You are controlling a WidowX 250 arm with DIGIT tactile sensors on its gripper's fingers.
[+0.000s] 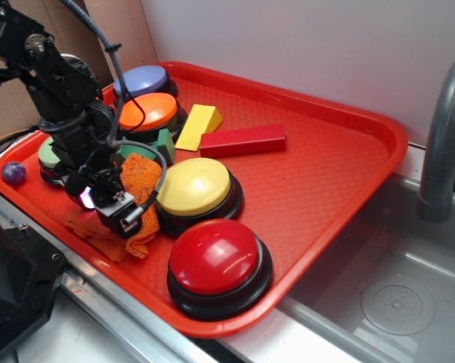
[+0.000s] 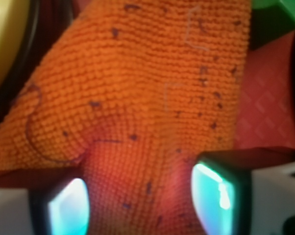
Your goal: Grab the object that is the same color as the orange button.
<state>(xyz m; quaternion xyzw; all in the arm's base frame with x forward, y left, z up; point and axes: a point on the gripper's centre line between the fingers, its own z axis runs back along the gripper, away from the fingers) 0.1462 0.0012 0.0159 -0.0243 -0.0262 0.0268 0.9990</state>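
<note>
Gripper (image 1: 116,208) low over the orange cloth (image 1: 137,181), its fingers (image 2: 218,193) straddling a raised fold.
Whether they pinch it, I cannot tell; the cloth lies on the red tray (image 1: 326,174), touching the yellow button (image 1: 195,189); the orange button (image 1: 148,113) sits well behind.

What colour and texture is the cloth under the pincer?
Orange, nubby woven cloth with small dark specks; clearest in the wrist view.

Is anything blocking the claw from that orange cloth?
Nothing visible does. The gripper is right down on the orange cloth, and the wrist view shows cloth lying between its fingers. The yellow button sits beside it, not between them.
</note>
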